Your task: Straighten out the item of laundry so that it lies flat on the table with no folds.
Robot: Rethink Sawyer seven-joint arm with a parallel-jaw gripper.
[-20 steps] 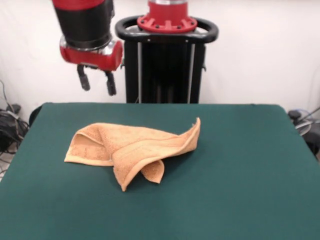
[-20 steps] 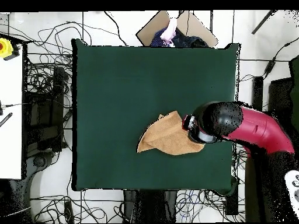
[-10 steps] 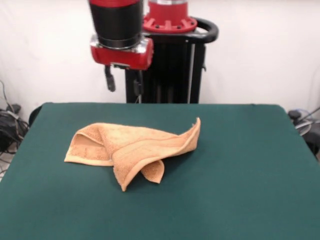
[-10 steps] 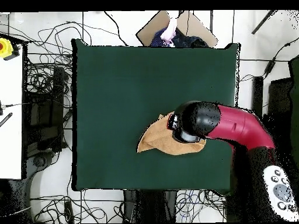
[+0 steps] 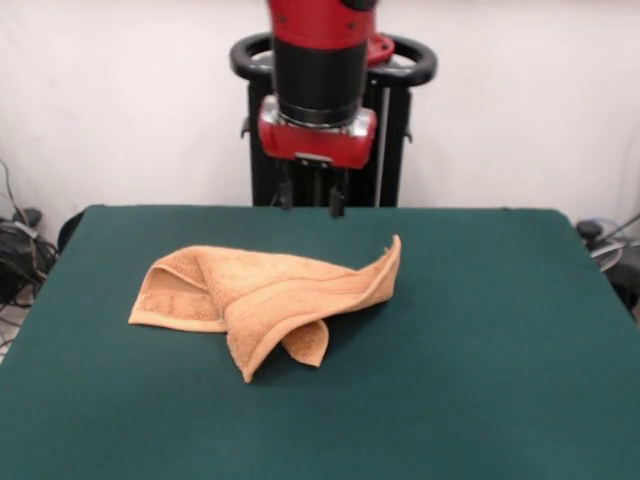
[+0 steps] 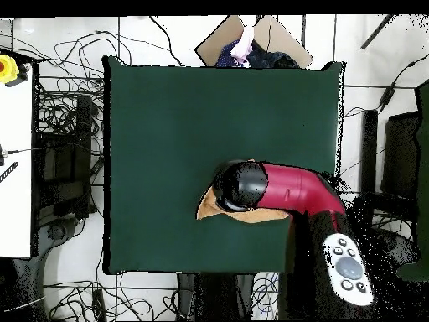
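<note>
The peach terry towel (image 5: 262, 292) lies crumpled on the green table (image 5: 480, 350), left of centre in the front view. It is folded over itself, with one corner standing up at its right end and a flap curled under at the front. My gripper (image 5: 311, 200) hangs high above the towel's right half. It is open, empty and touching nothing. In the overhead view the arm's head (image 6: 239, 186) covers most of the towel (image 6: 208, 206), and the gripper is hidden under it.
The black pedestal (image 5: 330, 120) stands behind the table's far edge. Cables (image 6: 67, 126) lie on the floor around the table. A white side table (image 6: 15, 168) stands at the overhead view's left. A cardboard piece (image 6: 276, 38) lies beyond the top edge.
The arm has swung rightward in the front view, from above the towel's left part to above its right half. The gripper stays open. The towel has not moved.
</note>
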